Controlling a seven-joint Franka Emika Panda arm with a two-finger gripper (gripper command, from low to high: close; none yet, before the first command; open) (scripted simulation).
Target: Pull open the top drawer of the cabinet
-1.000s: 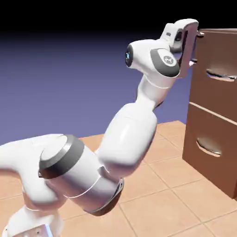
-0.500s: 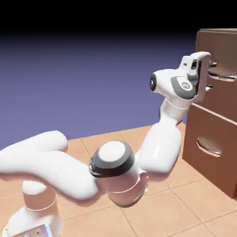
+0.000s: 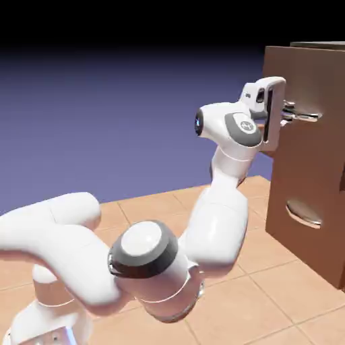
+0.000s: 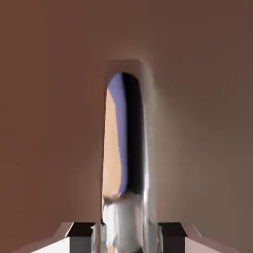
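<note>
The brown wooden cabinet (image 3: 306,236) stands at the exterior view's right. Its top drawer (image 3: 303,74) sticks out toward the arm, past the lower drawer front. My gripper (image 3: 291,112) is shut on the top drawer's curved silver handle (image 3: 306,116). In the hand view the handle (image 4: 129,148) runs up the middle as a mirror-like bar against the drawer's wood (image 4: 49,99). My gripper (image 4: 128,233) clamps it at the bottom edge, a grey fingertip (image 4: 81,232) showing on each side.
The lower drawer front (image 3: 317,195) is flush with the cabinet, and its own silver handle (image 3: 303,215) is untouched. The arm's elbow (image 3: 145,253) bulks low over the tan tiled floor (image 3: 269,296) in front of the cabinet.
The hand dropped from the cabinet's top edge to the top handle and closed on it. The drawer front has since slid out toward the arm, and the arm has folded back.
</note>
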